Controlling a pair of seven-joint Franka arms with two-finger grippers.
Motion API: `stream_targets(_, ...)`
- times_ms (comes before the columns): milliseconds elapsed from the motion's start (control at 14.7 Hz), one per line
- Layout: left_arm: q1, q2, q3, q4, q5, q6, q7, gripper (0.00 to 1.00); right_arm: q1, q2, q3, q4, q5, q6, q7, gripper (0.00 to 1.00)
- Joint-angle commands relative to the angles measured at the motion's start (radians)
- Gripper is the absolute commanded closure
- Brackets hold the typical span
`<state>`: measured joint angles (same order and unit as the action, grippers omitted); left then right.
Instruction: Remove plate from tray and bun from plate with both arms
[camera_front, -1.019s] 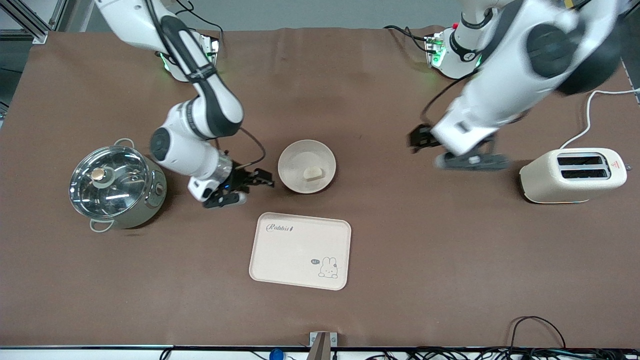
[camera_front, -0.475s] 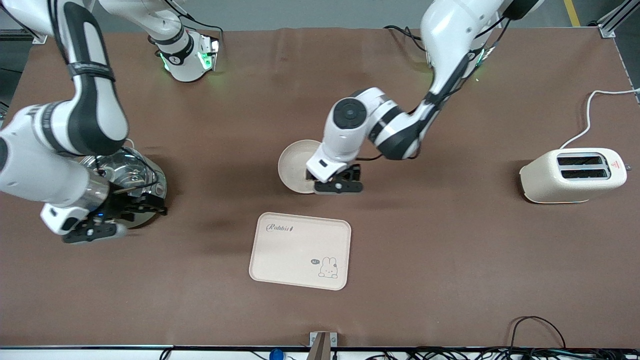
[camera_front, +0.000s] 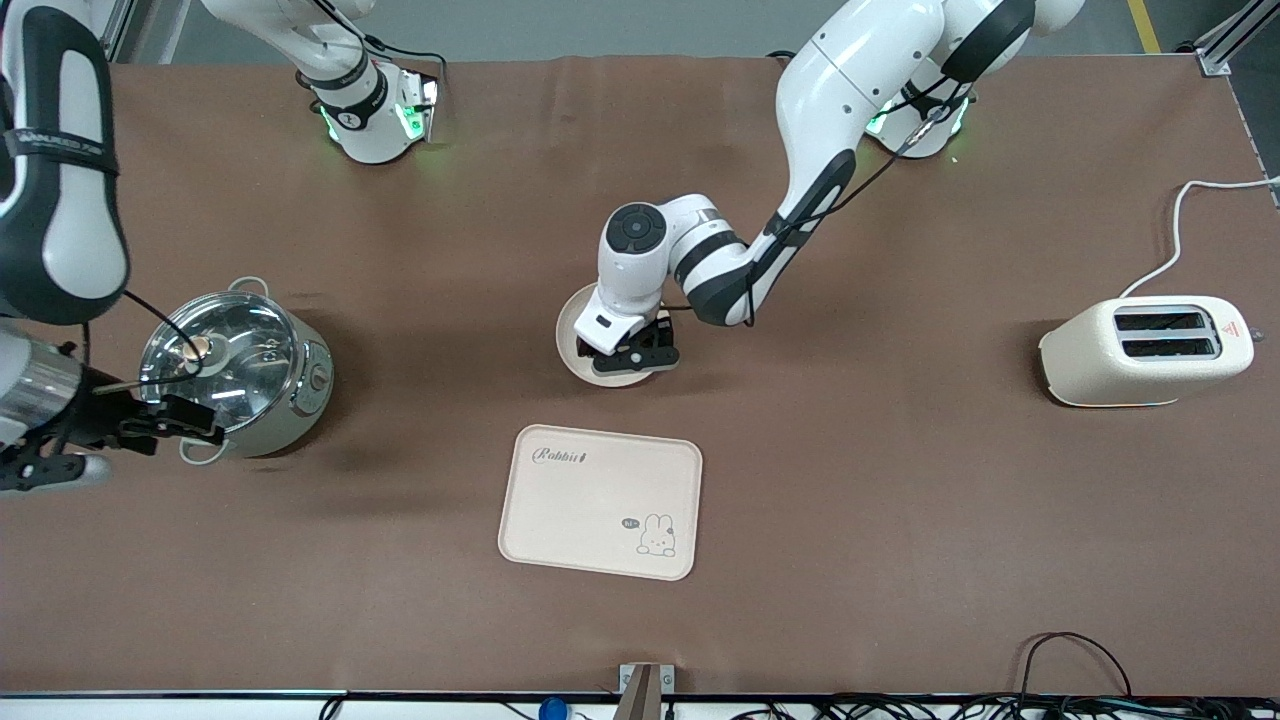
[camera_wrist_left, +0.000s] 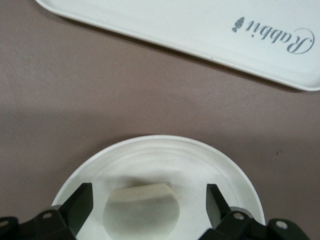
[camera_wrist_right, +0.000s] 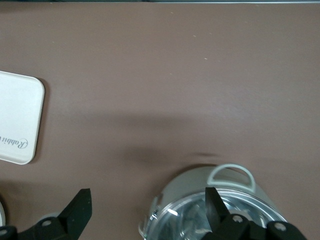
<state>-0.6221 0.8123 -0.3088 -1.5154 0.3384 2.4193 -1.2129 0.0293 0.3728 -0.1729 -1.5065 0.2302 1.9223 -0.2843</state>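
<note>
The round plate (camera_front: 568, 335) sits on the table, farther from the front camera than the tray (camera_front: 600, 500), apart from it. My left gripper (camera_front: 632, 358) hangs low over the plate and hides the bun in the front view. In the left wrist view the bun (camera_wrist_left: 142, 194) lies in the plate (camera_wrist_left: 220, 165), between the fingers of my open left gripper (camera_wrist_left: 149, 192); they stand clear of it on either side. The tray (camera_wrist_left: 200, 25) carries nothing. My right gripper (camera_front: 140, 445) is open and empty, up over the pot's edge (camera_wrist_right: 147, 196).
A steel pot with a glass lid (camera_front: 235, 375) stands toward the right arm's end; it also shows in the right wrist view (camera_wrist_right: 225, 210). A cream toaster (camera_front: 1145, 350) with a white cord stands toward the left arm's end. The tray's corner (camera_wrist_right: 15, 120) shows in the right wrist view.
The left arm swung in from near the toaster and came down over the plate, covering the bun. The right arm pulled away from beside the plate to over the pot.
</note>
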Motion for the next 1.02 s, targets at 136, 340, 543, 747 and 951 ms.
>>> stream_targets(136,-0.028,0.008,0.014,-0.002,0.069,-0.014,-0.063,0.14,-0.043,-0.012,0.010,0.104,-0.086,-0.208,0.011,0.00)
stream_targets(340,-0.030,0.027,0.014,-0.011,0.138,-0.013,-0.129,0.43,-0.074,-0.046,0.013,0.114,-0.115,-0.255,0.007,0.00)
stream_targets(543,-0.025,0.027,0.013,-0.012,0.146,-0.013,-0.142,0.81,-0.094,-0.046,0.015,0.114,-0.115,-0.255,-0.004,0.00)
stream_targets(747,-0.027,0.022,0.013,-0.011,0.134,-0.016,-0.146,1.00,-0.091,-0.046,0.016,0.114,-0.115,-0.255,-0.003,0.00)
stream_targets(951,-0.010,-0.010,0.005,0.004,0.123,-0.115,-0.126,1.00,-0.089,-0.045,0.016,0.111,-0.115,-0.250,-0.003,0.00)
